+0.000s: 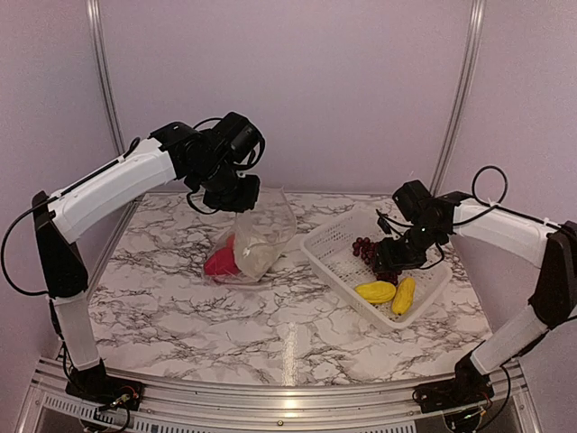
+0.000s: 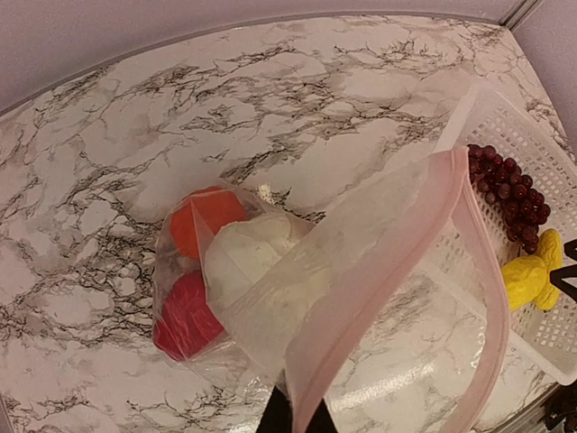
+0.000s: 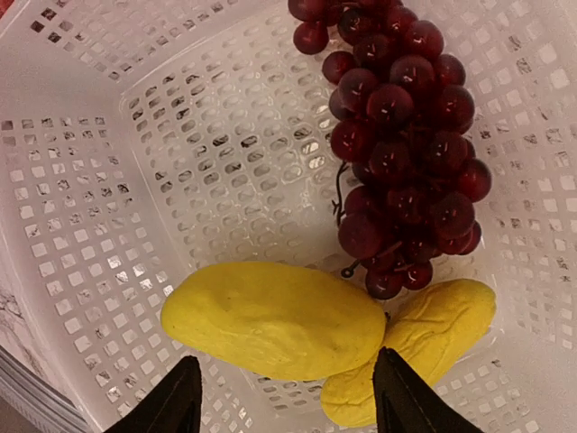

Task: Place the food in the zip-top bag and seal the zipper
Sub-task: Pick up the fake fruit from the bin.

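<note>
My left gripper is shut on the zipper, holding the zip-top bag up by its pink mouth strip. The mouth gapes toward the basket. Inside the bag lie an orange fruit, a red piece and white cauliflower. My right gripper hangs open, above the food in the white basket. Its fingers hover above one yellow piece, astride nothing yet. A second yellow piece and the grape bunch lie beside it.
The basket's lattice walls rise around the food. The basket sits at the right of the marble table, its left corner by the bag's mouth. Metal frame posts stand at the back.
</note>
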You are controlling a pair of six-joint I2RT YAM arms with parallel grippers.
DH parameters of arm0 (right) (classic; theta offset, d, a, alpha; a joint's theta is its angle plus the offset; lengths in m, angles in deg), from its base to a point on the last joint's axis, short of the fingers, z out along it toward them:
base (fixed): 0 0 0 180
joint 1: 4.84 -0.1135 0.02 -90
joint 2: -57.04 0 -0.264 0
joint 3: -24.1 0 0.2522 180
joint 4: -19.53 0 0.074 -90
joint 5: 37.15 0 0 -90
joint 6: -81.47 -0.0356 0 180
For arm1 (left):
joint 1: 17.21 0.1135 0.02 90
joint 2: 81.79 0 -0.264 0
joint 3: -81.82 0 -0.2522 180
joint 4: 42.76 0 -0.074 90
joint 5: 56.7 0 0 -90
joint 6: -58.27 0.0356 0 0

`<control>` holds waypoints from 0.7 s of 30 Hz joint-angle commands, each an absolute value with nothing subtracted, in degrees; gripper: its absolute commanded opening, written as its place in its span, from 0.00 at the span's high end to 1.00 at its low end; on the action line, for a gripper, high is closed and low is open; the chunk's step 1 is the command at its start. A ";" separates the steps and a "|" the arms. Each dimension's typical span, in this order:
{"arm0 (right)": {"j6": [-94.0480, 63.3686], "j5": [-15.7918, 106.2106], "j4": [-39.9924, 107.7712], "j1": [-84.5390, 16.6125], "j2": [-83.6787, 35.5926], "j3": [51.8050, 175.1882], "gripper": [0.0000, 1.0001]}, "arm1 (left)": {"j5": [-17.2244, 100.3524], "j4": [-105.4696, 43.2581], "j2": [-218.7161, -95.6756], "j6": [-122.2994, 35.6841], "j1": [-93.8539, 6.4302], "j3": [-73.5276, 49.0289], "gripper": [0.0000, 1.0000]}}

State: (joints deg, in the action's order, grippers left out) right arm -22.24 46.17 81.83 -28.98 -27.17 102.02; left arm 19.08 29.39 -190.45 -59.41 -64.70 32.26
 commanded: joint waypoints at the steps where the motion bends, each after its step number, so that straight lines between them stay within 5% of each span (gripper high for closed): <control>1: -23.96 50.75 81.69 -27.08 -31.79 107.77 0.34 | 20.21 28.86 -187.66 -59.22 -64.81 30.87 1.00; 15: -20.51 56.21 78.92 -23.79 -45.00 111.77 0.24 | 20.74 27.43 -185.84 -59.68 -64.80 28.12 1.00; 21: -19.57 54.41 76.08 -23.81 -50.88 112.57 0.29 | 21.12 26.95 -186.07 -59.41 -64.76 27.91 1.00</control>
